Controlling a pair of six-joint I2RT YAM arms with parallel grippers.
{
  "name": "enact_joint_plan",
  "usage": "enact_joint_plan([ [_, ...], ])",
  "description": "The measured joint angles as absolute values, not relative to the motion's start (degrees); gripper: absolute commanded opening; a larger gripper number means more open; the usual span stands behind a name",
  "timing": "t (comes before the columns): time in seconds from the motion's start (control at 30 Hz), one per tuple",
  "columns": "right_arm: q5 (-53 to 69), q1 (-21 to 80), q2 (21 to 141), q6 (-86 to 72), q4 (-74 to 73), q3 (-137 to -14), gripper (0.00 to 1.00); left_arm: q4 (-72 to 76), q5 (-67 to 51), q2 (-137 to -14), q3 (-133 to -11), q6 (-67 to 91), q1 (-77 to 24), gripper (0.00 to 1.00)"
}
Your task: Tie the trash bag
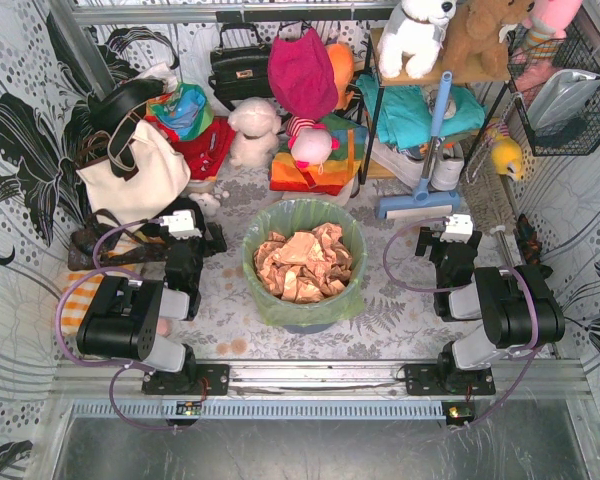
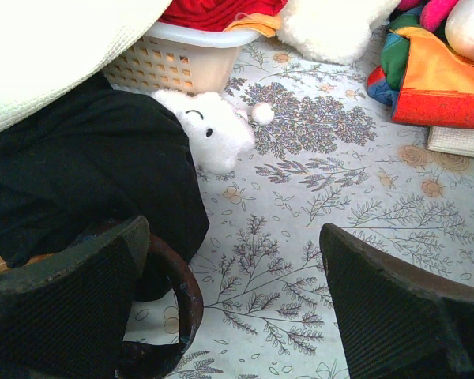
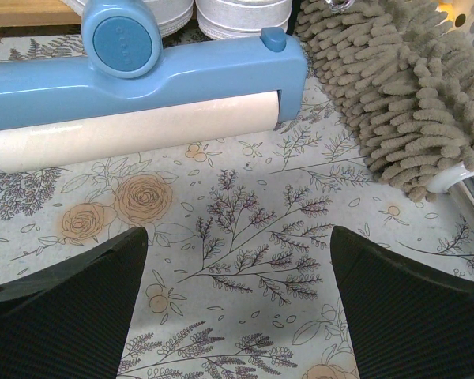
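Bag, centre: likely thin, soft, slippery, lightly loaded; grasp the folded rim at opposite sides. Left gripper and right gripper: jaws apart, empty.

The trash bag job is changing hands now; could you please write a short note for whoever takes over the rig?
Left claw: open, empty, low over the tablecloth left of the trash bag, facing a small white plush.
Right claw: open, empty, right of the bag, facing the blue lint roller.
Bag: lines the bin at table centre, mouth open and folded over the rim, crumpled tan paper inside.
Done: nothing; neither claw touches the bag.
To do: gather the bag's mouth and tie it.
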State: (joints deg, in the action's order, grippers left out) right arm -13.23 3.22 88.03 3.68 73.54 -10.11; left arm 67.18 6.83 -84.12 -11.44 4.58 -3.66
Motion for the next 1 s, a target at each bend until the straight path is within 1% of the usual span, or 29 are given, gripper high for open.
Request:
enact_joint_plan([
  [0.83, -13.2, 3.2, 87.9, 2.6, 73.3, -10.1, 0.97, 67.2, 6.7, -84.1, -11.4, 4.6, -3.7, 0.98],
  [0.9, -13.1, 3.2, 86.5, 2.7, 71.7, -10.2, 0.97, 66.9, 6.5, -84.0, -11.4, 4.6, -3.7, 0.98],
  [1.0, -13.1, 3.2, 82.4, 2.7, 65.6, -12.1, 0.97, 64.9, 7.3, -82.4, -11.5, 4.4, -4.5, 0.98],
])
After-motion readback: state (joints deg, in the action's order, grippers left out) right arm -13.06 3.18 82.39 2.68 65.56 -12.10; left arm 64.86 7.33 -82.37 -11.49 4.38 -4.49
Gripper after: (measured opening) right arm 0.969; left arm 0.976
